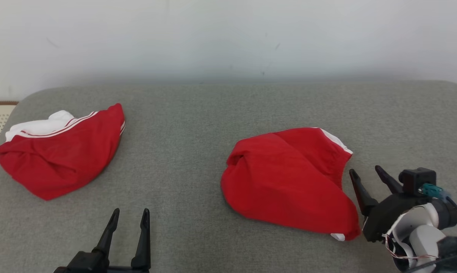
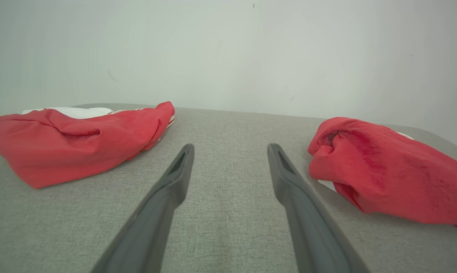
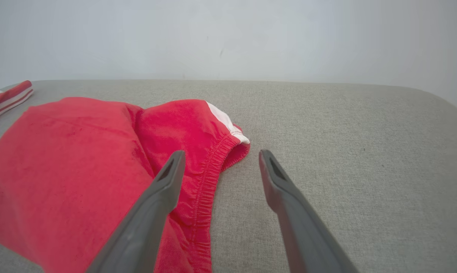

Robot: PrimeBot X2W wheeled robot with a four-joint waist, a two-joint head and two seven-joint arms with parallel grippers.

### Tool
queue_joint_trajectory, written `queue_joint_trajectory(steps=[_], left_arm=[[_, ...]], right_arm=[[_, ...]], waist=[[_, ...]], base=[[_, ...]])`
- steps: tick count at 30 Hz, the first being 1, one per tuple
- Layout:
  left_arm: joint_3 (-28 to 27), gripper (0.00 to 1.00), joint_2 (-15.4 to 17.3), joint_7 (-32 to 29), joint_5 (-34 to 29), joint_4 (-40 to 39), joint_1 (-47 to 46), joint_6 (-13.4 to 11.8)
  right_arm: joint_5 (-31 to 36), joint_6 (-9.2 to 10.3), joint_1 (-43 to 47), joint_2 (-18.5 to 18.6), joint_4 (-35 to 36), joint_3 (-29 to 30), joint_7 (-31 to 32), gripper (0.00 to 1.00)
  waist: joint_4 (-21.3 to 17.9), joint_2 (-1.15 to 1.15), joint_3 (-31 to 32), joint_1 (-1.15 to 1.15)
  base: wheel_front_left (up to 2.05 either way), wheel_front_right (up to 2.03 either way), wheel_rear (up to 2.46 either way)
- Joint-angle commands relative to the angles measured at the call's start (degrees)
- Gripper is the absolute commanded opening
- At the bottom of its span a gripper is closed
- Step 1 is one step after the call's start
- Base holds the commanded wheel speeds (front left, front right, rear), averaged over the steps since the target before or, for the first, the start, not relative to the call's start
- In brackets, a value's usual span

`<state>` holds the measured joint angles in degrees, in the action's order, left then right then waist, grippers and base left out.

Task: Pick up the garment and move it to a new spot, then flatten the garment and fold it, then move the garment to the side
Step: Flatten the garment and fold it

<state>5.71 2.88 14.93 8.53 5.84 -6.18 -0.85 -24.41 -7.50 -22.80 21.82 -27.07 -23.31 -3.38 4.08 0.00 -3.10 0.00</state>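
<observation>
The crumpled red garment point(image 1: 285, 178) lay right of centre in the head view on the grey padded surface point(image 1: 183, 125), its white-trimmed elastic edge toward the upper right. The right gripper point(image 1: 365, 170) sat just beside that edge at the lower right, its 2 fingers spread apart, gripping nothing. The left gripper point(image 1: 132, 211), at the bottom left, was also spread wide and empty. A striped red garment point(image 1: 58, 159) lay at the frame's left.

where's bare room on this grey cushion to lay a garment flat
Widest bare patch: the grey cushion between the left red garment and the right red garment, ahead of the left gripper. Also the back strip by the wall. Crowded beside the right gripper.
</observation>
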Motion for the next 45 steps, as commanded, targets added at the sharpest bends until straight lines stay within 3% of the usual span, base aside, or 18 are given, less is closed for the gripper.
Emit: queue_joint_trajectory(steps=[1,10,15,16,17,18,19,20,26,33,38,45], left_arm=[[0.05,1.00,0.02,0.14,0.05,0.02,-0.50,-0.09],[0.34,1.00,0.01,0.14,0.51,0.33,-1.07,-0.26],[0.00,1.00,0.02,0.14,0.41,0.51,-1.39,0.07],[-0.08,1.00,0.02,0.14,0.39,0.52,-1.40,0.07],[-0.16,1.00,0.01,0.14,0.36,0.54,-1.37,0.02],[-0.22,1.00,0.02,0.14,0.32,0.56,-1.33,0.00],[-0.22,1.00,0.02,0.14,0.32,0.56,-1.33,0.00],[-0.30,1.00,0.01,0.14,0.31,0.63,-1.28,0.04],[-0.26,1.00,0.02,0.14,0.44,0.82,-0.72,0.11],[-0.53,1.00,0.02,0.14,0.79,0.75,0.63,-0.24],[-0.47,1.00,0.02,0.14,0.96,0.39,1.29,-0.57],[-0.08,1.00,0.02,0.14,1.12,0.30,0.90,-0.59]], right_arm=[[-0.52,0.01,-1.42,-0.62,-2.34,-0.64,-0.33,1.00],[-4.37,0.01,-7.52,-3.22,-18.02,-5.06,-0.87,1.00],[-7.50,0.01,-9.02,-4.45,-23.10,-8.66,-0.35,1.00],[-8.36,0.01,-9.11,-4.68,-24.01,-9.36,0.26,0.89],[-8.96,0.01,-9.04,-4.94,-24.61,-10.43,0.89,0.49],[-9.50,0.01,-9.15,-5.00,-24.86,-11.26,0.81,0.30],[-9.50,0.01,-9.15,-5.00,-24.86,-11.26,0.81,0.30],[-10.51,0.02,-9.92,-4.54,-25.08,-12.46,-0.33,0.00],[-12.84,0.02,-11.09,-3.25,-23.22,-13.96,-6.61,0.00],[-16.60,0.02,-9.09,0.92,-15.34,-13.97,-10.31,0.00],[-18.86,0.02,-7.71,3.89,-7.42,-12.50,-10.56,0.00],[-19.90,0.02,-7.86,4.92,-0.46,-10.13,-6.97,0.00]], waist=[[1.01,0.00,-0.81,0.00],[3.33,0.00,-1.88,0.00],[3.75,0.00,-2.02,0.00],[3.74,0.00,-2.01,0.00],[3.70,0.00,-2.00,0.00],[3.64,0.00,-1.98,0.00],[3.64,0.00,-1.98,0.00],[3.46,0.00,-1.87,0.00],[3.06,0.00,-1.04,0.00],[2.29,0.00,0.53,0.00],[1.66,0.00,0.93,0.00],[1.61,0.00,0.50,0.00]], base=[[0.00,0.00,0.00],[0.00,0.00,0.00],[0.00,0.00,0.00],[0.00,0.00,0.00],[0.00,0.00,0.00],[0.00,0.00,0.00],[0.00,0.00,0.00],[0.00,0.00,0.00],[0.00,0.00,0.00],[0.00,0.00,0.00],[0.00,0.00,0.00],[0.00,0.00,0.00]])
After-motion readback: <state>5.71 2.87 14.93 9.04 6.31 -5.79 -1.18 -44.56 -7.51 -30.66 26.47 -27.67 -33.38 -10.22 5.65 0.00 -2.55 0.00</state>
